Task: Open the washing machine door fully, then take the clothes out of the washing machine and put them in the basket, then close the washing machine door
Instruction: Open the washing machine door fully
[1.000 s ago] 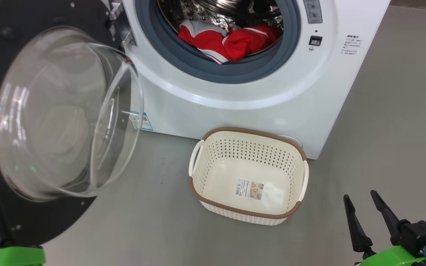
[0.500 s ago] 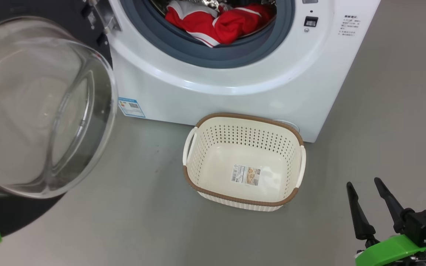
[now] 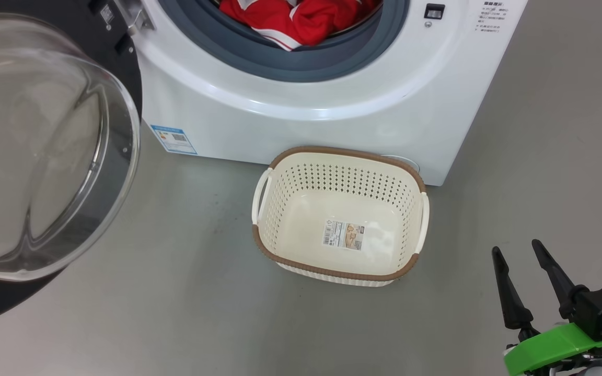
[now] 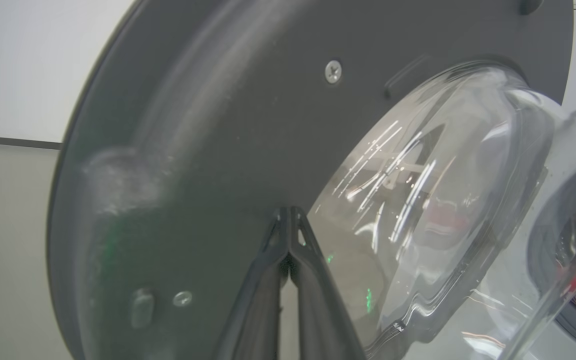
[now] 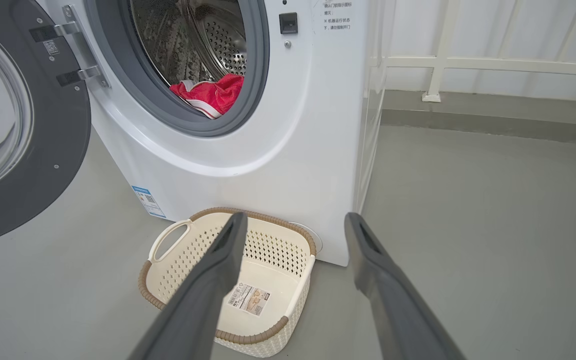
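Two risks: my left gripper (image 4: 288, 212), clenched empty at the round black-rimmed glass door (image 3: 45, 146) on the frame's left, may slip. My released right gripper (image 3: 515, 248), lower right, could knock the cream perforated basket (image 3: 343, 151) while reaching the red striped clothes (image 3: 301, 18), top centre.

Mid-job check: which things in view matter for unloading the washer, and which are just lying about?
For the job:
round black-rimmed glass door
red white-striped fabric clothes
white boxy washing machine
cream perforated plastic basket, empty

Just about:
white barred railing
small blue label on the machine front
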Robot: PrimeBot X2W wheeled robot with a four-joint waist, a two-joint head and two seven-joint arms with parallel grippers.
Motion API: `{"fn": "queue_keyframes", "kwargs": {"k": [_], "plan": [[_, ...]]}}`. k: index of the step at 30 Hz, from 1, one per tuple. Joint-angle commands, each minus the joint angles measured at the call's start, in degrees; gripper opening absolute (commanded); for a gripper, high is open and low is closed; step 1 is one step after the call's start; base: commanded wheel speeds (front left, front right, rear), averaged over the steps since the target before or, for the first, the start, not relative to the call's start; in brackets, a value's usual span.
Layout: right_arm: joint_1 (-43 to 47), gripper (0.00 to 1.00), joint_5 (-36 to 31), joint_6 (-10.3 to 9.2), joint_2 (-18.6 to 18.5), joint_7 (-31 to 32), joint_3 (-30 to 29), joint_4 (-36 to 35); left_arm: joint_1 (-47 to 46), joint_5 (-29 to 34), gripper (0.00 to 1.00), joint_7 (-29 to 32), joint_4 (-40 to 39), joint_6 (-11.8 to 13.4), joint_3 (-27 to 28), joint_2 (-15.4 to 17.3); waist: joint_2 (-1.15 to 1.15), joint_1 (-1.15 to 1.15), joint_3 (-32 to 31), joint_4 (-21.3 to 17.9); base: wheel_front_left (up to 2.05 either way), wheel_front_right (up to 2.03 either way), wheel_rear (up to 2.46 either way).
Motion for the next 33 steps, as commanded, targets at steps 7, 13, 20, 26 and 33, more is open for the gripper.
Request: {"fn": "queue_keyframes", "kwargs": {"k": [7, 13, 20, 26, 33], "plan": [[-0.98, 1.00, -0.22, 0.28, -0.31, -0.52, 1.58, -1.26, 1.29, -0.22, 0.00, -0.28, -1.74, -0.30, -0.92, 3.67, 0.00, 0.00, -2.04, -0.02, 0.00, 0.00, 0.00], [-0.01, 1.00, 0.38, 0.28, 0.14, -0.52, 1.80, -0.88, 5.96, -0.94, 0.00, -0.28, -4.47, -0.30, -3.74, 2.04, 0.00, 0.00, -4.98, -0.02, 0.00, 0.00, 0.00], [1.70, 1.00, 1.34, 0.28, 0.72, -0.52, 2.15, -0.49, 13.18, -2.02, 0.00, -0.28, -8.70, -0.30, -8.62, -0.45, 0.00, 0.00, -8.66, -0.14, 0.00, 0.00, 0.00], [3.12, 1.00, 1.98, 0.28, 1.01, -0.52, 2.62, -0.28, 19.62, -2.85, 0.03, -0.28, -13.26, -0.30, -11.58, -1.87, 0.00, 0.00, -11.37, -1.06, 0.00, 0.00, 0.00], [4.96, 1.00, 2.65, 0.28, 1.47, -0.52, 2.60, -0.67, 26.92, -6.39, 0.65, -0.28, -17.88, -0.30, -17.91, -2.38, 0.00, 0.00, -13.27, -3.39, 0.00, 0.00, 0.00]]}}
